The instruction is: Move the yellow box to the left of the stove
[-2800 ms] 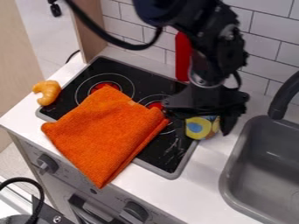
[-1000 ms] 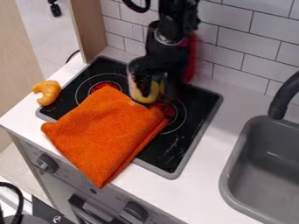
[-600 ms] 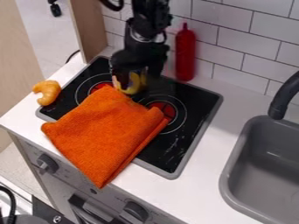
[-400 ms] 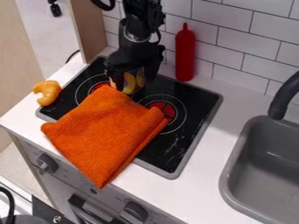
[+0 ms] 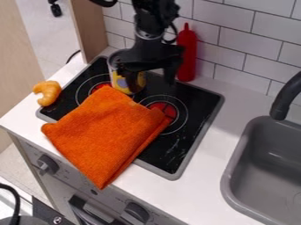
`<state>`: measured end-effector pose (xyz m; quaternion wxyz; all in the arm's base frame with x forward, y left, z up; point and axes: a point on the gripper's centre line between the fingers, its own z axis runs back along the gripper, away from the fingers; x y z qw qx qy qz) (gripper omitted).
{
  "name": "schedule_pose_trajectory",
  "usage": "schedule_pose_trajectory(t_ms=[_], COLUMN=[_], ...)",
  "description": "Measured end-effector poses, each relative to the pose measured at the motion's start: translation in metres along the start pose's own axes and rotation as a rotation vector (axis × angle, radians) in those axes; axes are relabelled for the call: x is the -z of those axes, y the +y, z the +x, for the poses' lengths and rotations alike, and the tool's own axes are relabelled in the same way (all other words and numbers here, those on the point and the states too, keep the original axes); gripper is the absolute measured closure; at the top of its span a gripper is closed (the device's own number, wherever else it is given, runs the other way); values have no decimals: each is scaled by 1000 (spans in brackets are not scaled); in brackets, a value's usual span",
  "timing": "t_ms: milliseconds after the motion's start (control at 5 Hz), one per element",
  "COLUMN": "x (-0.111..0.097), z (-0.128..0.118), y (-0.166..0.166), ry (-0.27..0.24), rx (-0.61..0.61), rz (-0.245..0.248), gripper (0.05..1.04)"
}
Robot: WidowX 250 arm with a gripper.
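White wall tiles (image 5: 247,28) back the flat black stove (image 5: 199,105), where the yellow-patterned cylindrical can (image 5: 120,81) stands upright. Its bulk lies view-left of the black pincer (image 5: 152,83), whose fingers hang apart.

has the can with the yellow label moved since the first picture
Yes, to the left in the view: it was by the right edge of the stove, and now the can is over the stove's rear left part.

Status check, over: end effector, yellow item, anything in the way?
End effector open, at the can. Yellow-labelled can upright on stove, back left. Orange cloth close in front; toy croissant at stove's left edge.
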<state>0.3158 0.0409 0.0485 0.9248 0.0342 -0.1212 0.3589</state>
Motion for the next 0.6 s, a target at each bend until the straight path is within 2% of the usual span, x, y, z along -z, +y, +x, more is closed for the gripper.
schedule_pose_trajectory(t_ms=[200,400,600], x=[-7,-5,-10], z=[-11,-1,19], y=[14,55,81], ry=[-30,-8,-11], rx=[205,386,383], rz=[-72,-141,-100], gripper=[85,85,85])
